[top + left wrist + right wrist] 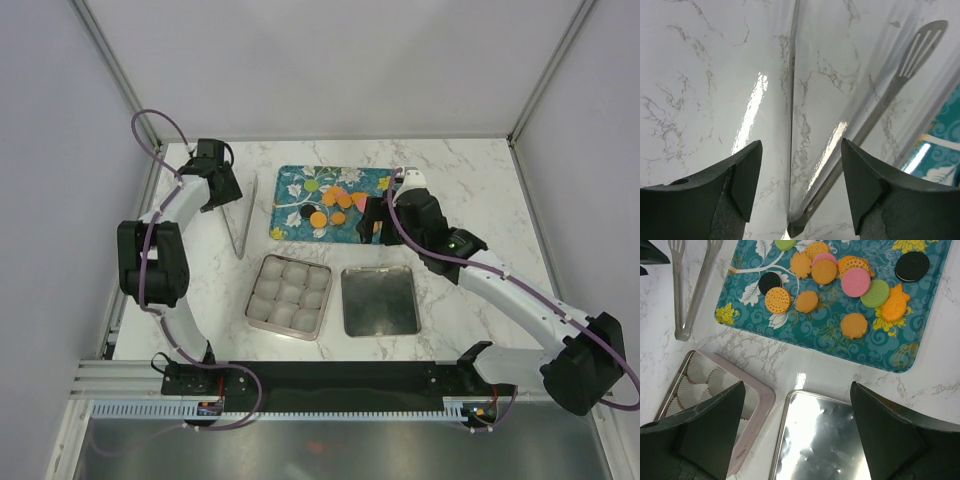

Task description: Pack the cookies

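One teal tray carries fourteen visible cookies: eight orange, two pink, two light green, two black. One pink tin holds nine paper cups. One square metal lid, one pair of tongs.

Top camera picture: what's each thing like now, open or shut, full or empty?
cookies: loose on the teal tray, none packed.
box: open, paper cups empty.
lid: off, beside box, inside up.
tongs: lying on table, unheld.
left gripper: open, above tongs.
right gripper: open, empty.
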Robot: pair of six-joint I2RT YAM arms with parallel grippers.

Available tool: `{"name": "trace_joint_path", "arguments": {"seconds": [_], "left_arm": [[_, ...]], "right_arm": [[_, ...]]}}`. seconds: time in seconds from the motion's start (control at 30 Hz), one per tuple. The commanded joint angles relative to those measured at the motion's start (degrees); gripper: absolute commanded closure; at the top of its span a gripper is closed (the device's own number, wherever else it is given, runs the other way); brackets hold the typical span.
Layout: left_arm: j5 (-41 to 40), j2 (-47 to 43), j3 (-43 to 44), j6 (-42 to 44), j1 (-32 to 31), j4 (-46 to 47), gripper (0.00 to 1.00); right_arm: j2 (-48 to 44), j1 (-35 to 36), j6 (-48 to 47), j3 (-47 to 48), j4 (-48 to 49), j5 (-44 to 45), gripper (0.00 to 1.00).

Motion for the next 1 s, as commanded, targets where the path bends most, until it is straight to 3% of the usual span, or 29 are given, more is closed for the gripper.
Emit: {"name": "trace_joint_path", "arguments": {"seconds": [0.0,0.37,0.63,0.97], "left_arm": [[1.2,4.3,3.2,3.6,1.3,0.9,0.28],[2.5,11.0,4.0,4.3,3.2,1.0,0.37],[3.1,13.4,5.1,4.8,4.1,1.2,0.56],[5.4,16.4,7.3,5.5,4.3,1.2,0.66]], "right_arm": [[-3.1,0.0,-0.6,0.2,1.2,-1.1,0.06],[-2.3,0.0,0.0,-0.8,1.0,-2.2,0.13],[-2.1,-0.1,0.1,-1.0,1.1,-2.6,0.14],[-1.3,0.0,0.0,-0.1,1.0,-4.3,0.15]]}}
